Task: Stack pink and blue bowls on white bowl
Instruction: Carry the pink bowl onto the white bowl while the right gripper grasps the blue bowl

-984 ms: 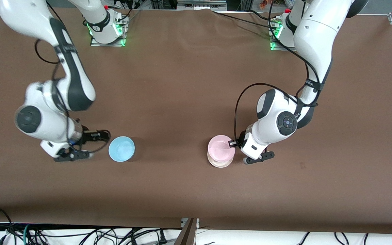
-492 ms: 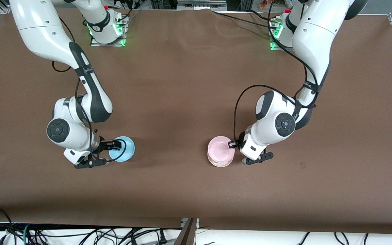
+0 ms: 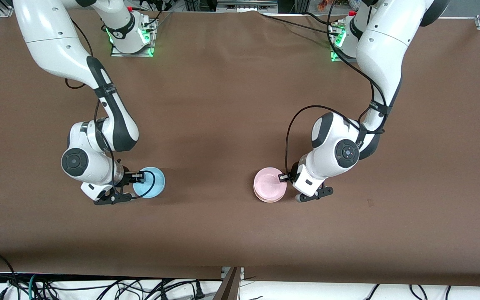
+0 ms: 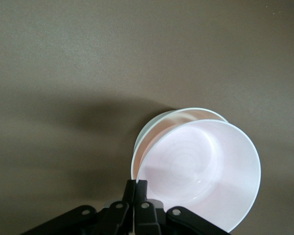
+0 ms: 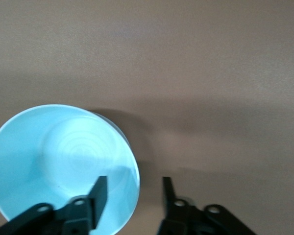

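Right now the left gripper [image 3: 284, 177] is pinching the pink bowl [image 3: 269, 183] at its three o'clock rim, nested in the white bowl [image 4: 154, 125]; releasing unevenly could tip it. The right gripper [image 5: 133, 192] is straddling the blue bowl [image 3: 149, 182] at its nine o'clock rim, jaws apart.

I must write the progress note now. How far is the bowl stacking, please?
Done: the pink bowl sits in the white bowl, its rim pinched by the left gripper. In hand: the right gripper straddles the blue bowl rim, jaws apart. Left: carrying blue onto the stack.
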